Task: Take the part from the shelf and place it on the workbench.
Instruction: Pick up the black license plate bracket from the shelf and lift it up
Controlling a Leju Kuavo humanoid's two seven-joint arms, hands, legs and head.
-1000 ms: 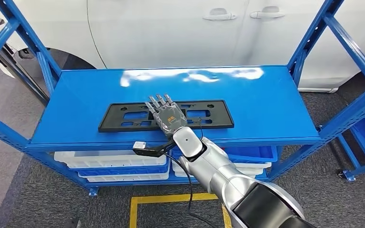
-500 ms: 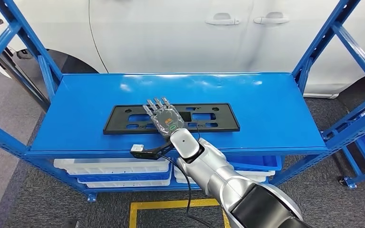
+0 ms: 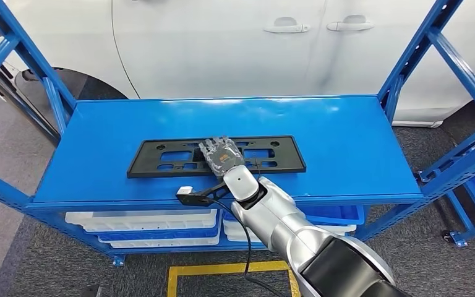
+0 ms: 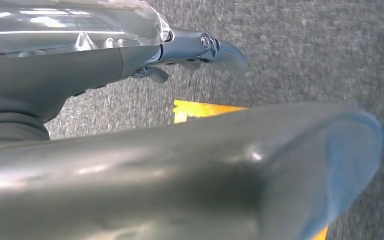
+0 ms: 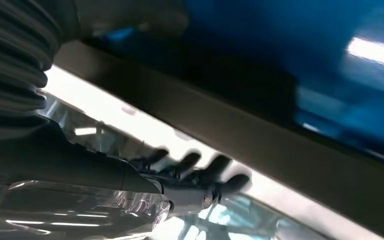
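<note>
The part is a long black plate (image 3: 161,158) with several cutouts, lying flat on the blue shelf top (image 3: 346,148) close to its front edge. My right hand (image 3: 221,154) lies over the plate's middle, reaching in from the front. Its fingers (image 3: 218,143) bend down onto the plate; I cannot tell whether they grip it. In the right wrist view the dark fingers (image 5: 200,167) are spread and blurred. My left hand (image 4: 200,47) hangs over the grey carpet and holds nothing.
Blue uprights (image 3: 430,46) frame the shelf on both sides. White and blue bins (image 3: 148,223) sit on the lower level. A white car (image 3: 235,43) stands right behind the shelf. Yellow tape (image 3: 222,269) marks the carpet in front.
My right hand's fingers, stretched flat over the plate before, have bent down onto it. The whole picture has shifted slightly with the camera; the plate still lies flat.
</note>
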